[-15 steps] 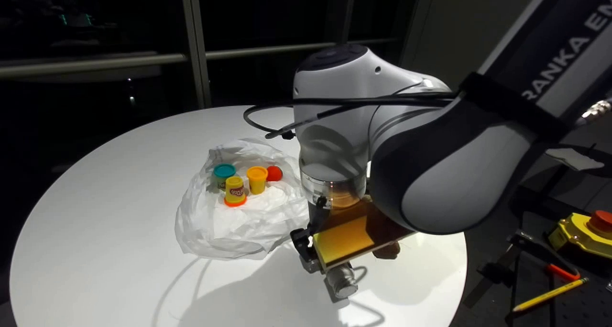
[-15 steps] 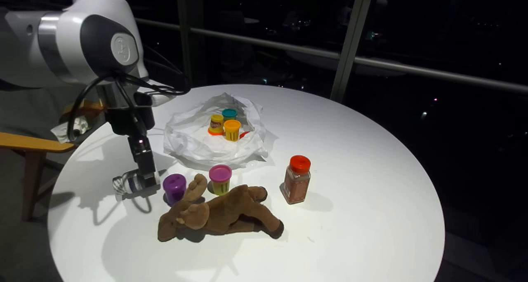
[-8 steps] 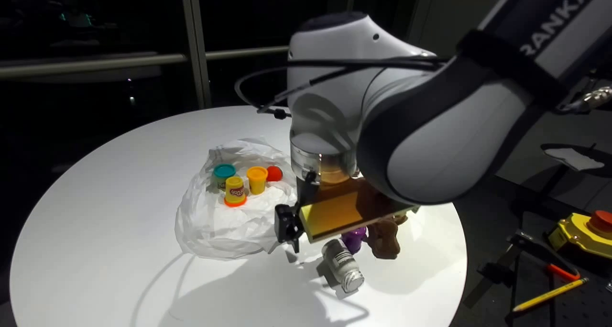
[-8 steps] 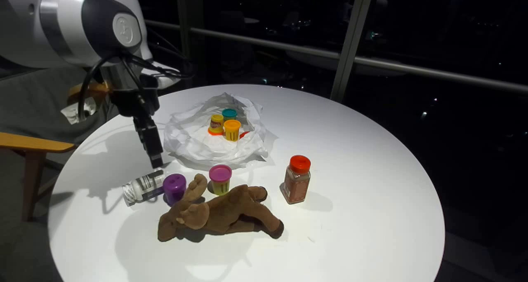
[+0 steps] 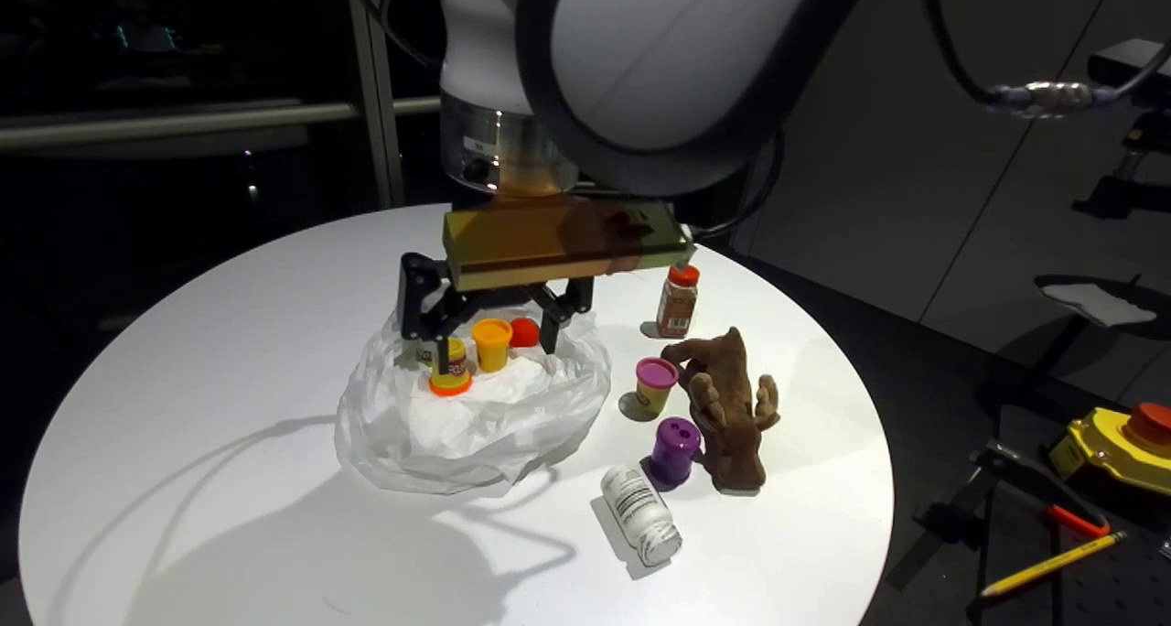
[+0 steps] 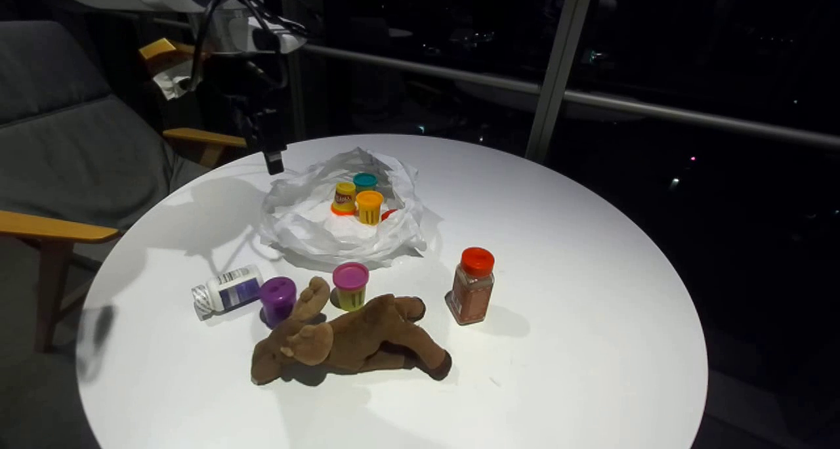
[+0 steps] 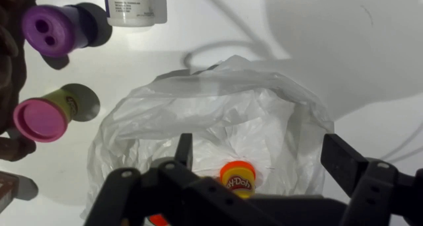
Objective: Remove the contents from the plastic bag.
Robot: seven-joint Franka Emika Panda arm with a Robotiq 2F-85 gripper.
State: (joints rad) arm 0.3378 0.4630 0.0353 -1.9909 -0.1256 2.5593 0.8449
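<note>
Yellow cup [image 7: 238, 179] in the plastic bag [image 7: 158, 110], below and apart from spread fingers [image 7: 342, 163].

All views look down on the bag [image 7: 218, 117], wrist nearest.

The wrist view crops the white bottle [image 7: 131, 6] above, the brown plush animal [image 7: 16, 72] at left and the gripper [image 7: 259, 150] (itself hiding part of the yellow cup [image 7: 238, 178]) below.

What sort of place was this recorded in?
Probably an office lounge or similar shared room, seemingly at night: there is a round white table, a grey armchair with wooden arms, and what look like dark windows.
</note>
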